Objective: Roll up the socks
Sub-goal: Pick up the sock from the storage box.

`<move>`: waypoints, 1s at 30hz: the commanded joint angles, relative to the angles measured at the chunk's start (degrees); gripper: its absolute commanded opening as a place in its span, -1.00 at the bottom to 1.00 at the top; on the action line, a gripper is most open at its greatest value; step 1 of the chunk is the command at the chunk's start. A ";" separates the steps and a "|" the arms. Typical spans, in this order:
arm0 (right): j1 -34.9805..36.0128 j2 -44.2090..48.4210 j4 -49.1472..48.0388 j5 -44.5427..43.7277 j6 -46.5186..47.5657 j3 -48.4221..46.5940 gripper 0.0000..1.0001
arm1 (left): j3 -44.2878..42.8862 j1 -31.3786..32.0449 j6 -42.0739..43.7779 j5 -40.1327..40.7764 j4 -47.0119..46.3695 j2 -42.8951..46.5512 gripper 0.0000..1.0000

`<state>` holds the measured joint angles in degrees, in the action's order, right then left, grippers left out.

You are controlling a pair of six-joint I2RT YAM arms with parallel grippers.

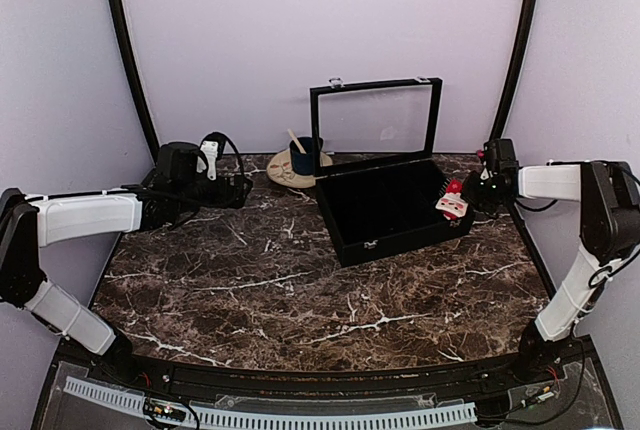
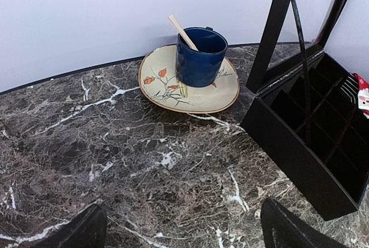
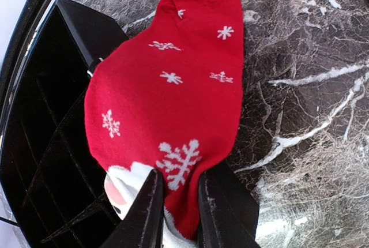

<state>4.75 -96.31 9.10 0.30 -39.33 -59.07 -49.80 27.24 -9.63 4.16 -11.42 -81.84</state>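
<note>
The right end effector (image 3: 179, 180) is clenched on the lower edge of the red sock (image 3: 173, 81), its two fingers (image 3: 147, 213) pinched close together with the fabric between them. The sock is bright red with white snowflakes and has a white patch with a pinkish mark next to the grip. In the top view the red sock (image 1: 453, 202) hangs at the right-hand edge of the open black box (image 1: 400, 237), partly over its compartments and partly over the marble worktop (image 1: 300, 290). The left end effector (image 2: 184, 233) is released, jaws spread wide with nothing between them, hovering over bare worktop. Ahead of it a blue mug (image 2: 199, 57) holding a wooden stick (image 2: 181, 30) stands on a painted plate (image 2: 167, 89).
</note>
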 commanded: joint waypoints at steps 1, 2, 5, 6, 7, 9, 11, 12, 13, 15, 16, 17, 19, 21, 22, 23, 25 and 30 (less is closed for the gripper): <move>-0.08 2.36 1.14 -0.29 -0.30 -0.96 -0.63 | -1.78 0.26 0.58 0.13 -0.20 -0.07 0.90; -0.09 2.72 1.30 -0.29 -0.25 -1.00 -0.63 | -1.79 0.25 0.60 0.08 -0.29 -0.14 0.90; -0.09 3.21 1.98 -0.31 -0.14 -1.14 -0.57 | -1.74 0.22 0.51 -0.12 -0.52 -0.16 0.90; -0.10 3.41 2.14 -0.31 -0.14 -1.20 -0.54 | -1.78 0.26 0.49 -0.20 -0.53 -0.09 0.90; -0.10 3.47 2.29 -0.31 -0.13 -1.14 -0.52 | -1.69 0.23 0.54 -0.21 -0.65 -0.07 0.90; -0.08 3.70 2.45 -0.38 -0.13 -0.99 -0.51 | -1.53 0.19 0.40 -0.29 -0.76 0.14 0.90; -0.10 3.91 2.26 -0.35 -0.18 -0.72 -0.54 | -1.38 0.19 0.37 -0.30 -0.75 0.32 0.90; -0.10 4.07 2.24 -0.33 -0.14 -0.58 -0.57 | -1.18 0.23 0.26 -0.30 -0.85 0.41 0.90; -0.06 4.23 2.11 -0.25 -0.11 -0.41 -0.64 | -1.03 0.25 0.17 -0.30 -0.81 0.52 0.90; -0.10 4.34 2.05 -0.16 0.00 -0.20 -0.84 | -0.72 0.26 -0.02 -0.30 -1.02 0.71 0.90; -0.10 4.35 2.01 -0.12 0.04 -0.09 -0.89 | -0.61 0.25 -0.10 -0.30 -1.06 0.84 0.90; -0.10 4.30 2.05 -0.04 0.04 -0.04 -0.95 | -0.49 0.24 -0.12 -0.34 -1.03 0.89 0.90; -0.07 4.56 1.98 0.22 0.13 0.08 -1.00 | -0.34 0.22 -0.25 -0.36 -1.05 1.06 0.90; -0.10 4.55 1.95 0.47 0.13 0.07 -1.00 | -0.23 0.20 -0.31 -0.36 -1.03 1.31 0.90; -0.10 4.63 2.05 0.56 0.18 0.09 -1.00 | -0.17 0.24 -0.41 -0.32 -1.05 1.41 0.90; -0.10 5.67 2.09 0.60 0.34 0.02 -1.00 | -0.13 0.18 -0.52 -0.31 -1.04 1.49 0.90; -0.07 7.41 1.94 0.88 0.47 -0.04 -1.00 | -0.08 0.27 -0.76 -0.34 -1.15 1.59 0.90; -0.09 10.91 -1.17 2.87 0.16 0.86 -1.00 | 0.27 0.38 -1.20 -0.06 -1.34 2.02 0.89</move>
<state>4.75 -89.25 11.86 1.26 -39.42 -59.00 -49.80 27.27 -10.09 3.95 -11.62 -82.04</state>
